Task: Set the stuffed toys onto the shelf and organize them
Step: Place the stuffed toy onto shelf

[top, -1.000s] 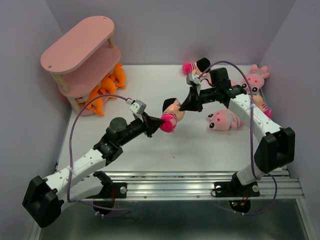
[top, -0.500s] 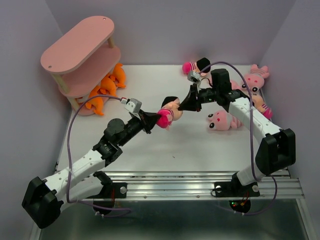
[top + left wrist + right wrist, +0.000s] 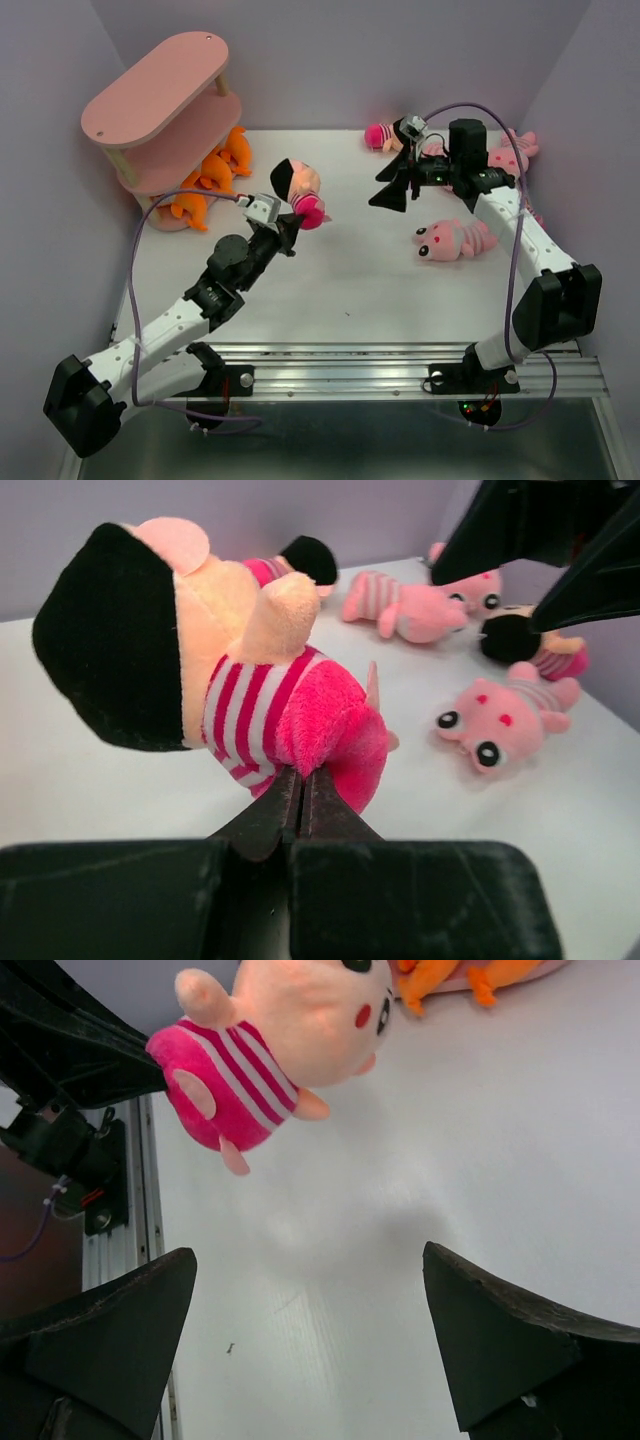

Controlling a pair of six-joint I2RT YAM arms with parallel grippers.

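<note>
Since the left jaws are clamped on its magenta bottom, the black-haired doll [image 3: 297,187] hangs clear of the desk [image 3: 350,285] just right of the shelf [image 3: 150,90], likely bound for a tier. Farther right of the shelf, the right jaws gape apart, empty.

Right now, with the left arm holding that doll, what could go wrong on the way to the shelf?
The left fingers pinch only the magenta bottom of the doll, so it may slip or swing loose. Orange toys crowd the lowest tier of the shelf; pushing the doll in there could knock them out.
</note>
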